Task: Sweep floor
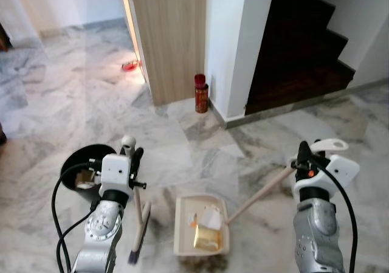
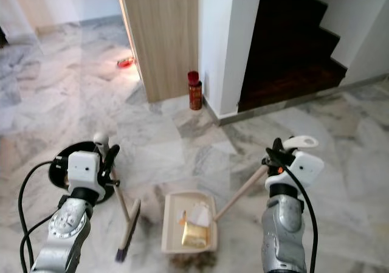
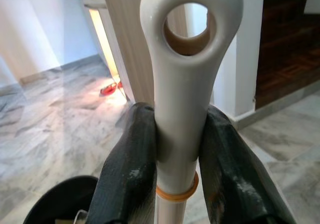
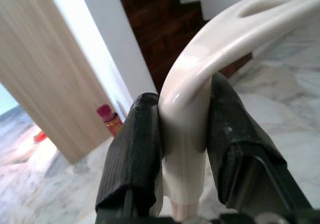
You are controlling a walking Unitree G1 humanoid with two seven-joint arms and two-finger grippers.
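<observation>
My left gripper (image 1: 131, 153) is shut on the white handle of a small broom (image 1: 140, 215), whose dark bristles rest on the marble floor to the left of the dustpan. My right gripper (image 1: 303, 156) is shut on the white looped handle of the cream dustpan (image 1: 182, 227), whose wooden stick slants down to the pan. The pan lies flat on the floor between my arms and holds scraps of paper and a yellow wrapper (image 1: 206, 237). In the wrist views the black fingers (image 3: 131, 164) clamp the broom handle (image 3: 182, 84), and fingers (image 4: 137, 149) clamp the dustpan handle (image 4: 195, 89).
A black bin (image 1: 73, 166) with rubbish in it stands on the floor by my left arm. A red can (image 1: 200, 93) stands at the foot of the wooden panel (image 1: 170, 36). Dark stairs (image 1: 298, 48) rise at the back right. A red object (image 1: 129, 66) lies further back.
</observation>
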